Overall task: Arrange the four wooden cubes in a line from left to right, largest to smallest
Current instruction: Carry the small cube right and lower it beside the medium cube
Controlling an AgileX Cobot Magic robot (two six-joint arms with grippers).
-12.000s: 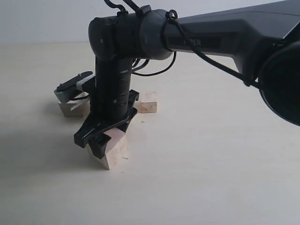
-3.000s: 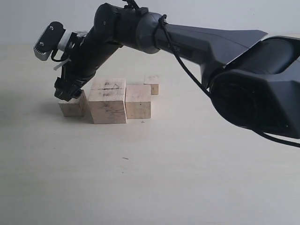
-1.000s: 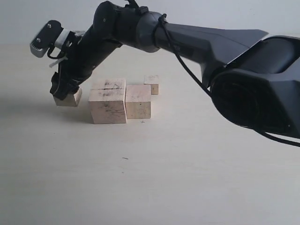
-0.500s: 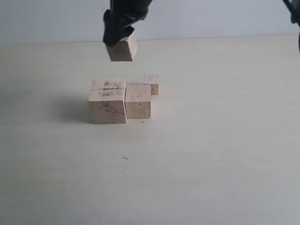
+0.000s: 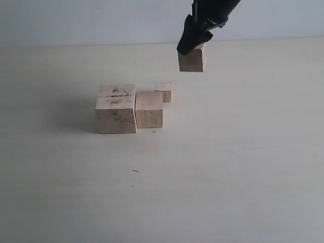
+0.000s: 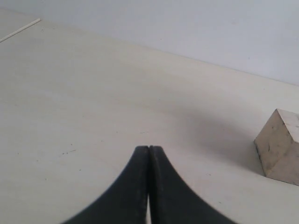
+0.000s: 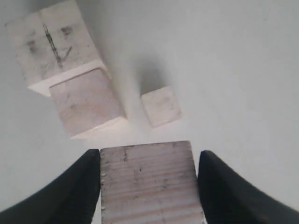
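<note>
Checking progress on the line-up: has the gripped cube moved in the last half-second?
Yes. The held cube has shifted right, from above the largest cube to past the smallest cube.

A pale bench (image 5: 228,177) meets a plain grey-white wall (image 5: 76,20) behind. A small dark mark (image 5: 135,171) lies on the bench, and the left wrist view shows a thin white strip (image 6: 21,31) on it.

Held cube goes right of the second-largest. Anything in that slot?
Likely yes: in the exterior view the smallest cube sits just behind and right of the second-largest cube, crowding the slot's rear edge. Nothing else shows between the held cube and that spot.
</note>
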